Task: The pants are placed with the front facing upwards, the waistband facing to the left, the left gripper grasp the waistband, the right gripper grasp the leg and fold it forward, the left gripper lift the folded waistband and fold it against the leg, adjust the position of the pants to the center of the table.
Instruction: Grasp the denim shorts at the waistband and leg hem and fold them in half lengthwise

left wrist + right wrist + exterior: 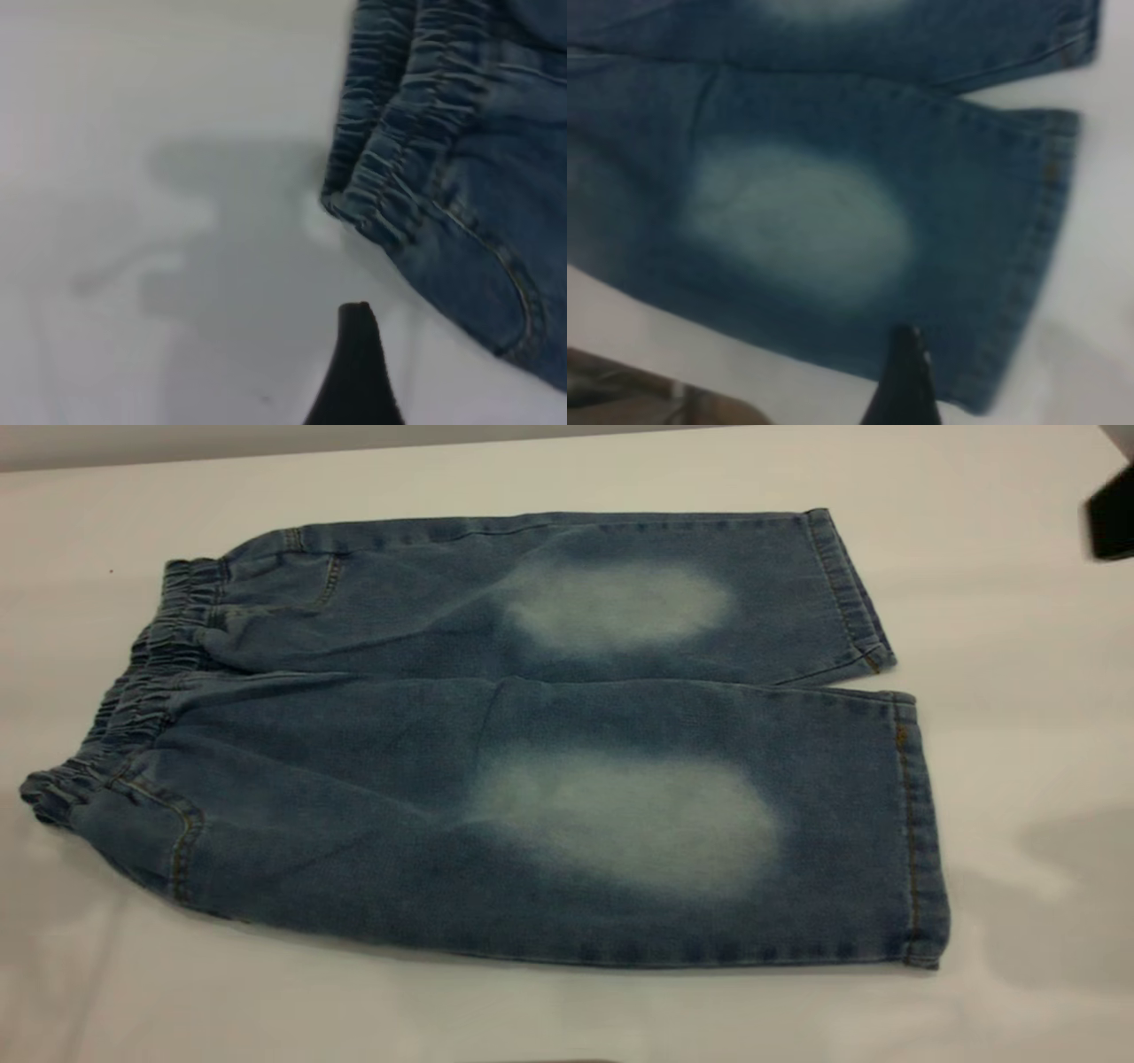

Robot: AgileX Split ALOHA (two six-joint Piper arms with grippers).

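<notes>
Below, pants (532,735) flat under both end effectors, apart; finger opening impossible to tell.

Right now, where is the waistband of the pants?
In the exterior view, the waistband is at the left end of the pants, which lie flat on the table; the left wrist view shows its corner untouched.

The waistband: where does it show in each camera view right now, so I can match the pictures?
Exterior view: the waistband runs along the pants' left end, ruffled and darker blue.
Left wrist view: the waistband fills the upper right, its corner lying on the table beyond the left gripper's fingertip.
Right wrist view: not in it; only legs and hems show.
Shared landmark: the near leg's faded patch, in the exterior and right wrist views.
</notes>
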